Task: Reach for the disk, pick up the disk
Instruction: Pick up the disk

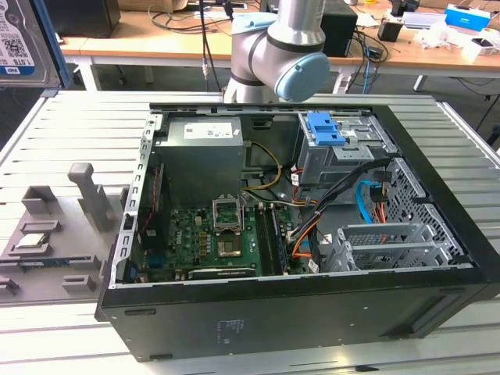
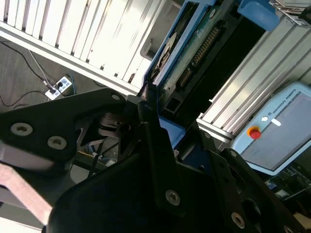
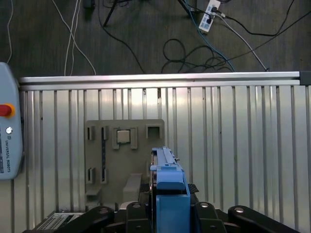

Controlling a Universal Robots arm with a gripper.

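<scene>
At the upper left of the exterior view is the disk point(image 1: 17, 43) — a flat silver-metal hard drive with a white-and-blue label and a blue plastic frame along its edge. It is upright in the air, clear of the ribbed aluminium table point(image 1: 78, 125). My black two-fingered claw point(image 3: 169, 206) is clamped on it. In both wrist views my fingers point(image 2: 155, 141) press the blue frame from either side, so the drive sits edge-on between them. I judge that I am holding it across its thickness, by its two broad faces.

Below the disk, at the frame's left, lies the grey moulded fixture plate point(image 1: 74, 242), with a small square silver chip point(image 1: 35, 240) seated in one pocket. The first wrist view looks straight down on that plate, so I reckon I hang above it.

Towards the middle, my grey arm with its pale-blue cap point(image 1: 273, 47) comes in from the top edge. Beneath it the open black computer tower point(image 1: 312, 320) lies on its side, lid off and its inside bare to me — a blue plastic latch point(image 1: 324, 129) sits at the case's upper right.
</scene>
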